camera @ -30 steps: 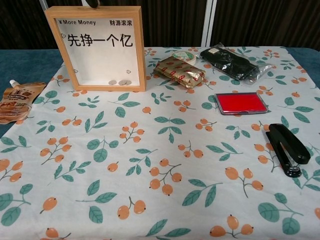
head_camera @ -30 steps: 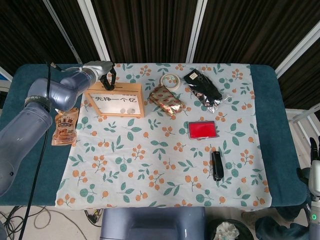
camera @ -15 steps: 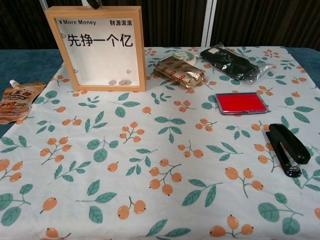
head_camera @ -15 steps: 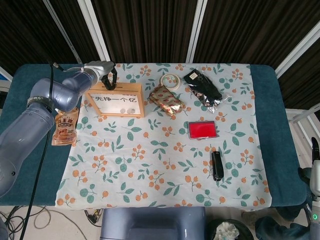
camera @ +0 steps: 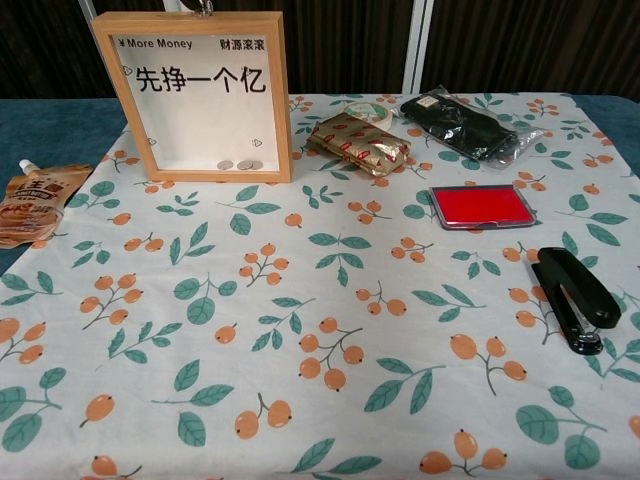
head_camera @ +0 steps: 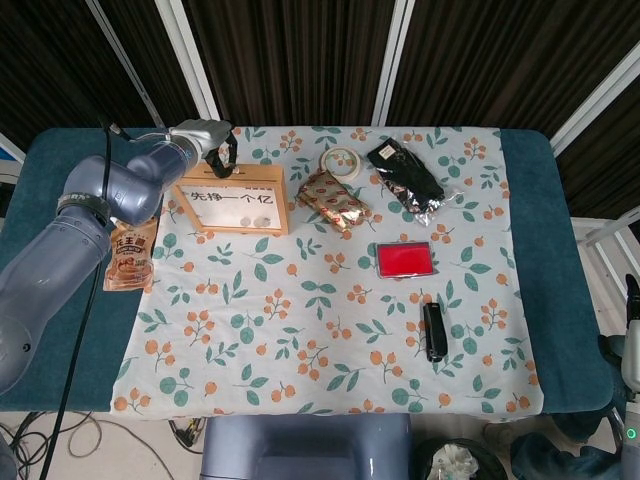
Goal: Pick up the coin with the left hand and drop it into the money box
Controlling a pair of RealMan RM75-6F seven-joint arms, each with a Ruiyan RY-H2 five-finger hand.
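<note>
The money box (head_camera: 235, 200) is a wooden frame with a clear front, standing upright at the far left of the cloth; in the chest view the money box (camera: 195, 95) shows three coins (camera: 237, 165) lying on its floor. My left hand (head_camera: 216, 148) hovers over the box's top edge with its dark fingers pointing down. Only a fingertip (camera: 203, 6) shows above the frame in the chest view. Whether a coin is between the fingers is hidden. My right hand (head_camera: 632, 345) barely shows at the right edge, off the table.
A snack pouch (head_camera: 130, 255) lies left of the box. A gold packet (head_camera: 334, 199), a tape roll (head_camera: 341, 160) and a black bag (head_camera: 405, 177) sit at the back. A red stamp pad (head_camera: 405, 259) and a black stapler (head_camera: 434, 330) lie to the right.
My left hand has shifted slightly sideways over the box's top edge, and still only a little of it shows in the chest view. My right hand has shifted slightly at the frame edge.
</note>
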